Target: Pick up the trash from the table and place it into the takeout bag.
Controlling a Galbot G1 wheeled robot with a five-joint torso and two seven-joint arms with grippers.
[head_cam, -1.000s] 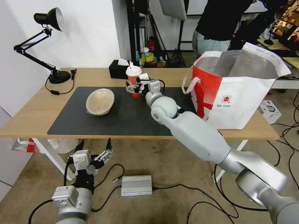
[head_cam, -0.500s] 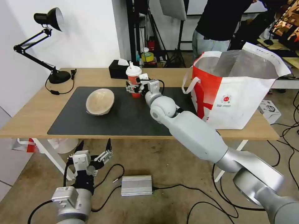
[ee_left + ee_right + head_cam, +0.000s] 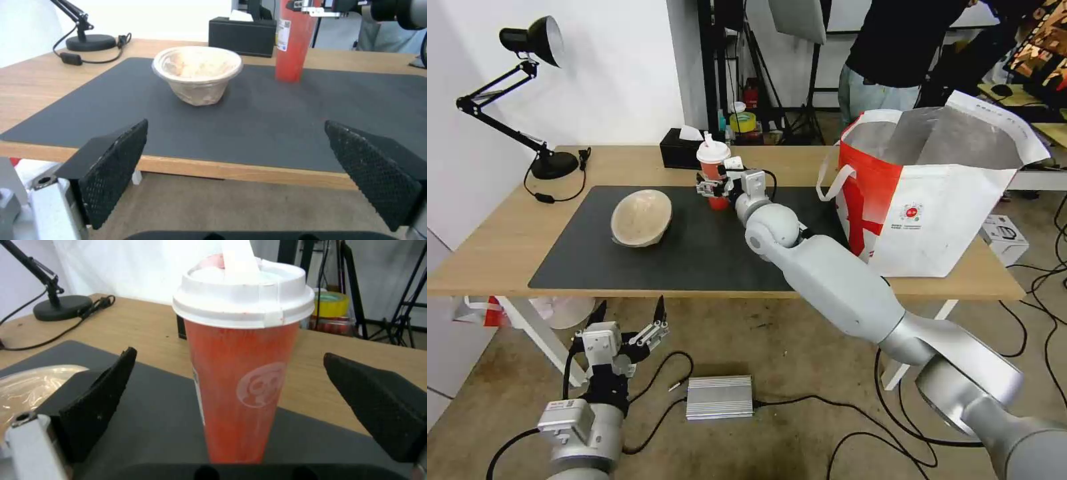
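Cup [image 3: 240,373], red with a white lid, carries a pale round logo, its writing unreadable; it stands on the mat [image 3: 694,247] between the spread fingers of the right gripper [image 3: 710,188]. Left gripper [image 3: 630,320] is held spread in front of the table [image 3: 507,233].

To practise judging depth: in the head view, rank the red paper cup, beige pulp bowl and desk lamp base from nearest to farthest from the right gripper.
1. Red paper cup, between the open right gripper fingers.
2. Beige pulp bowl, on the mat's left part.
3. Desk lamp base, far left corner.

Probably studio: light stands [image 3: 810,100], cables [image 3: 894,427]
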